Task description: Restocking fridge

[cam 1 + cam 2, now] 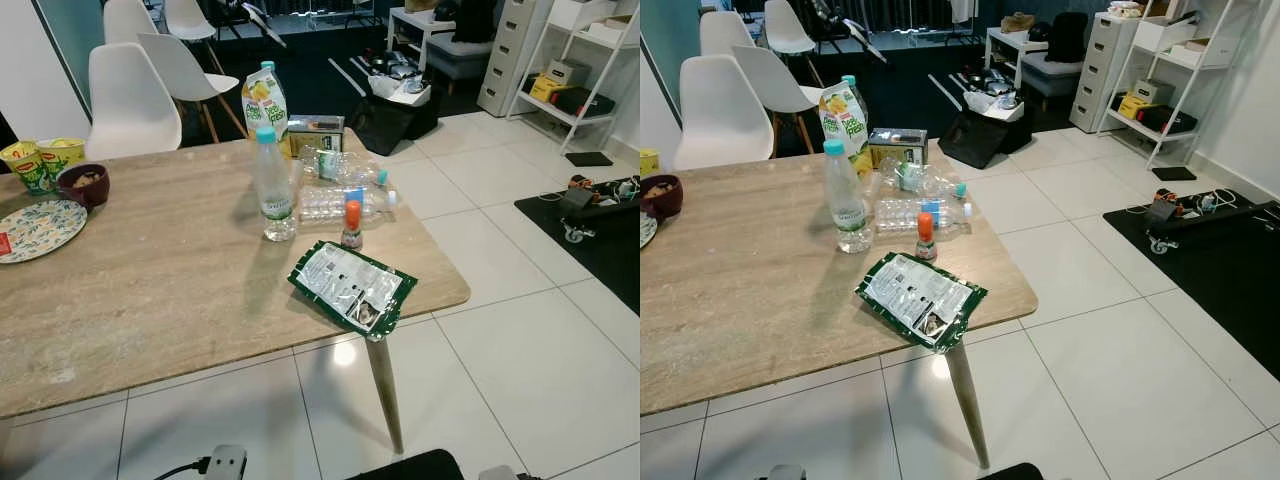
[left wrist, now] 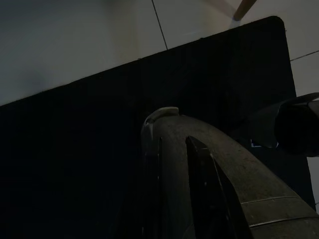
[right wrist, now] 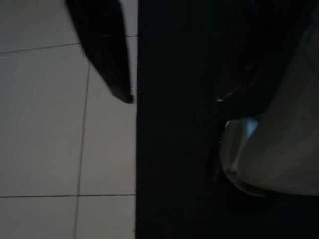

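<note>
Marble-look surface (image 1: pixel 150 300) holds unstocked goods — upright water bottle (image 1: pixel 273 185), juice carton (image 1: pixel 264 103), green packet (image 1: pixel 352 288); nothing gripped; fridge work all ahead; both hands' state cannot be told.

home dining area | stone-top table (image 1: pixel 150 290) | white chairs (image 1: pixel 128 100) | tiled floor (image 1: pixel 530 330)

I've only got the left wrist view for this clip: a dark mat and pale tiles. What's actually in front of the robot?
Observer: A table with drinks on it; one water bottle with a teal cap stands upright.
Reviewer: Anything lying down?
Observer: Yes, clear plastic bottles lie on their sides just behind a small orange-capped bottle.
Reviewer: Anything close to the edge?
Observer: A green foil packet overhangs the table's edge near its corner.
</note>
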You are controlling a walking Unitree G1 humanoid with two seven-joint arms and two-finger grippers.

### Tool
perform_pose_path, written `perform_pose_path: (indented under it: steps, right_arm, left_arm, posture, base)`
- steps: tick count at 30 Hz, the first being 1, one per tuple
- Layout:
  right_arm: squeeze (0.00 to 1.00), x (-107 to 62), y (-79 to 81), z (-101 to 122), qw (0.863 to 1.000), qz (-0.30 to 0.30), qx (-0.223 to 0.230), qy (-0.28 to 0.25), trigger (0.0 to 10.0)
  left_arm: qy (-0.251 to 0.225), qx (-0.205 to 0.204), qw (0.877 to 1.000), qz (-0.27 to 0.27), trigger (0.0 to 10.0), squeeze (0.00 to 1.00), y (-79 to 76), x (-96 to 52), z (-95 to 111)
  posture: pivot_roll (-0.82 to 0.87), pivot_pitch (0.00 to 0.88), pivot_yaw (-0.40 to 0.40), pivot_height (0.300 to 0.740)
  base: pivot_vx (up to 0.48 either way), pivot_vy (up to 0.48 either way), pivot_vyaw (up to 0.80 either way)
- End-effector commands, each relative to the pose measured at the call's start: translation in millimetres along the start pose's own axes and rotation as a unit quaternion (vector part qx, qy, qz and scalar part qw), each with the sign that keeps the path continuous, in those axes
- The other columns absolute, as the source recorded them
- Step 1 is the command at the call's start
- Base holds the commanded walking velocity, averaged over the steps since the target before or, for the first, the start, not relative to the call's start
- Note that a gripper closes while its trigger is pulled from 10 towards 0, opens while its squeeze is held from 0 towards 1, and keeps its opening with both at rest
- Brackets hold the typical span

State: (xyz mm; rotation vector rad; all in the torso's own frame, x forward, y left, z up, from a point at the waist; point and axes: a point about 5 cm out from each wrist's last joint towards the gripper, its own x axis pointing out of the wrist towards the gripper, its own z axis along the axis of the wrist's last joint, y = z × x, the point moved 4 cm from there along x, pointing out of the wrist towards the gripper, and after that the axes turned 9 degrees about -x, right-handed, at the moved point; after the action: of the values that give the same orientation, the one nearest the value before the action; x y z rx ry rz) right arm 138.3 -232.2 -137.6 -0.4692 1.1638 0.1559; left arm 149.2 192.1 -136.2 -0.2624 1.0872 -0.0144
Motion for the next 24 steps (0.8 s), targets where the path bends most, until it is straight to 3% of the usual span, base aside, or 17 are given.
perform_pose_path:
  steps: [1, 3, 5, 6, 8, 9, 10, 11, 12, 17, 22, 24]
  right_arm:
    - [1.0, -0.2, -6.0, 0, 1.0, -0.012, -0.005, -0.001, 10.0]
    - [1.0, 0.0, -21.0, 11, 0.999, -0.041, -0.001, -0.016, 10.0]
    - [1.0, -1.5, -49.2, 40, 0.994, -0.087, 0.018, -0.059, 10.0]
    - [1.0, -1.5, -49.2, 40, 0.994, -0.087, 0.018, -0.059, 10.0]
    - [1.0, -8.5, -85.5, 77, 0.983, -0.14, 0.043, -0.109, 10.0]
    - [1.0, -8.5, -85.5, 77, 0.983, -0.14, 0.043, -0.109, 10.0]
    - [0.63, -11.5, -95.0, 90, 0.979, -0.15, 0.047, -0.127, 10.0]
    - [0.63, -12.6, -97.8, 95, 0.978, -0.152, 0.048, -0.133, 10.0]
    - [0.0, -13.8, -100.7, 99, 0.977, -0.154, 0.053, -0.141, 10.0]
    - [0.0, -16.0, -104.5, 113, 0.975, -0.151, 0.054, -0.156, 10.0]
    - [0.0, -9.4, -91.2, 92, 0.983, -0.137, 0.052, -0.113, 10.0]
    - [0.0, -4.8, -76.8, 70, 0.988, -0.119, 0.05, -0.079, 10.0]
  left_arm:
    - [0.005, 0.004, 1.0, 0.003, 10.0, 0.0, 3.1, -0.8, 0]
    - [0.006, 0.004, 1.0, 0.001, 10.0, 0.0, 2.3, -0.7, -1]
    - [0.009, 0.005, 1.0, -0.001, 10.0, 0.0, 1.2, -0.6, -3]
    - [0.009, 0.005, 1.0, -0.001, 10.0, 0.0, 1.2, -0.6, -3]
    - [0.011, 0.006, 1.0, -0.002, 10.0, 0.0, 0.5, -0.6, -4]
    - [0.011, 0.006, 1.0, -0.002, 10.0, 0.0, 0.5, -0.6, -4]
    - [0.01, 0.006, 1.0, -0.002, 10.0, 0.0, 0.6, -0.6, -4]
    - [0.009, 0.006, 1.0, -0.002, 10.0, 0.0, 0.7, -0.6, -3]
    - [0.009, 0.006, 1.0, -0.002, 10.0, 0.0, 0.7, -0.5, -3]
    - [0.007, 0.006, 1.0, -0.003, 10.0, 0.0, 0.4, -0.3, -1]
    - [0.007, 0.005, 1.0, -0.005, 10.0, 0.0, -1.4, 0.2, -2]
    - [0.008, 0.005, 1.0, -0.007, 10.0, 0.0, -2.7, 0.4, -3]
  posture:
    - [0.03, 0.0, -0.007, 0.74]
    - [0.03, 0.0, -0.008, 0.74]
    - [0.02, 0.0, -0.005, 0.74]
    - [0.02, 0.0, -0.005, 0.74]
    - [0.03, 0.0, -0.007, 0.74]
    - [0.03, 0.0, -0.007, 0.74]
    - [0.03, 0.0, -0.007, 0.74]
    - [0.03, 0.0, -0.007, 0.74]
    - [0.03, 0.0, -0.009, 0.74]
    - [0.03, 0.0, -0.009, 0.74]
    - [0.03, 0.0, -0.012, 0.74]
    - [0.03, 0.0, -0.011, 0.74]
  base:
    - [0.0, 0.0, 0.0]
    - [0.0, 0.0, 0.0]
    - [0.0, 0.0, 0.0]
    - [0.0, 0.0, 0.0]
    - [0.0, 0.0, 0.0]
    - [0.0, 0.0, 0.0]
    - [0.0, 0.0, 0.0]
    - [0.0, 0.0, 0.0]
    - [0.0, 0.0, 0.0]
    - [0.0, 0.0, 0.25]
    - [0.0, 0.0, 0.8]
    - [0.0, 0.0, 0.8]
